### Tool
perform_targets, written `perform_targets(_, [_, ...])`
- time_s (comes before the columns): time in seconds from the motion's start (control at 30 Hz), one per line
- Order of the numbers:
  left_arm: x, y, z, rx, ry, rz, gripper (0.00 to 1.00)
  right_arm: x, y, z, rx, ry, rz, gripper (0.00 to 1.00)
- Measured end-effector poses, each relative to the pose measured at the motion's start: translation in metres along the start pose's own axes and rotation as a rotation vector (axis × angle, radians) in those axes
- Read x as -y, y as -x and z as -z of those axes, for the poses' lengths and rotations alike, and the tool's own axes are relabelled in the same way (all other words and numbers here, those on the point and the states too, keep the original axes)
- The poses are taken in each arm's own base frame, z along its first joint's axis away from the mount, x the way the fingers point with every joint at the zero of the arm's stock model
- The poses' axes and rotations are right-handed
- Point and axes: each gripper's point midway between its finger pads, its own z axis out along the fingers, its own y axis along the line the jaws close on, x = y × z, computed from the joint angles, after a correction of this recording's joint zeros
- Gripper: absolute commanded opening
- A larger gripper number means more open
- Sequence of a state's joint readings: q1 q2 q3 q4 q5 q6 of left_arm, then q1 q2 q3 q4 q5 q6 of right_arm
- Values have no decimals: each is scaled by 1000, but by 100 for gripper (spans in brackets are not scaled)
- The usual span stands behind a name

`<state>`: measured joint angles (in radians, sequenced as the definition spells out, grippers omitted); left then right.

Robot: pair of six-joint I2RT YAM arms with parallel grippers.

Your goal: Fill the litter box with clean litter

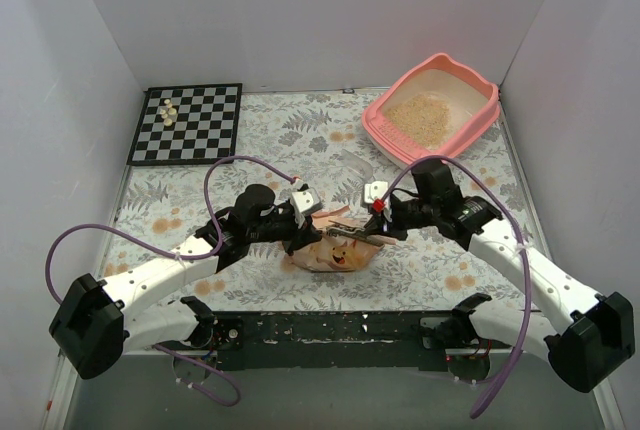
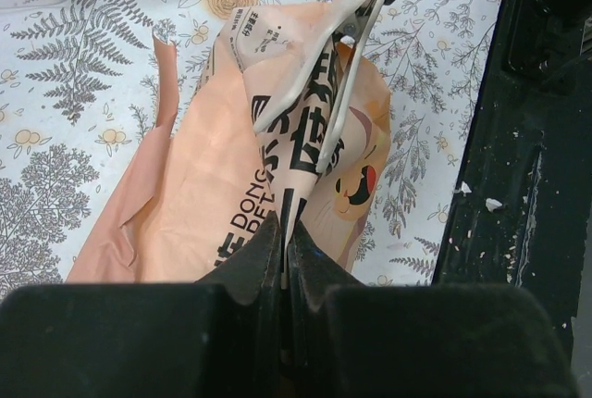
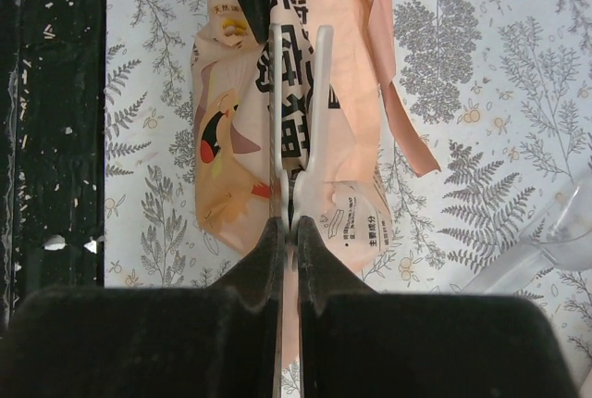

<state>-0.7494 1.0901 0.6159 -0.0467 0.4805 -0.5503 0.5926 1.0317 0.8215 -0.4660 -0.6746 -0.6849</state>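
Note:
The pink litter box stands at the far right with a loose pile of beige clean litter inside. An orange-peach printed bag lies at the table's near middle. My left gripper is shut on the bag's folded top edge. A white clip straddles that fold, its two arms spread in a V. My right gripper is shut on the clip's joined end. The bag and clip also show in the right wrist view.
A clear plastic scoop lies between the bag and the litter box, also in the right wrist view. A chessboard with a few pale pieces sits far left. The black base rail runs along the near edge.

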Motion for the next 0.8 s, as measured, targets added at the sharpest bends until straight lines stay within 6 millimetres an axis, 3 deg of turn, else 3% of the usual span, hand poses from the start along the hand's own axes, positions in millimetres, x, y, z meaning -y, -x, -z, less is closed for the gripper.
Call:
perform_targets(0.17, [-1,-3,1,-12,7,6,6,-2,-10,-9,-53,18,-17,1])
perform_targets(0.23, [-2,-3,1,-12,10,4,9,0,-11,-10,-66,13,-22,23])
perform_targets(0.4, [-3,-1,0,-3,16,-3,16,0,-13,-9,-97,-12,-60,46])
perform_targets(0.5, [-3,0,0,1,18,-4,19,-1,-18,-6,-130,-32,-95,67])
perform_targets(0.53, [-3,0,0,1,18,-4,20,-1,-19,-4,-139,-41,-105,81])
perform_targets(0.67, [-4,0,0,-1,23,-4,26,4,-8,8,-135,-92,-110,90])
perform_targets(0.8, [-5,0,0,-2,27,-9,59,16,21,29,-85,-197,-115,92])
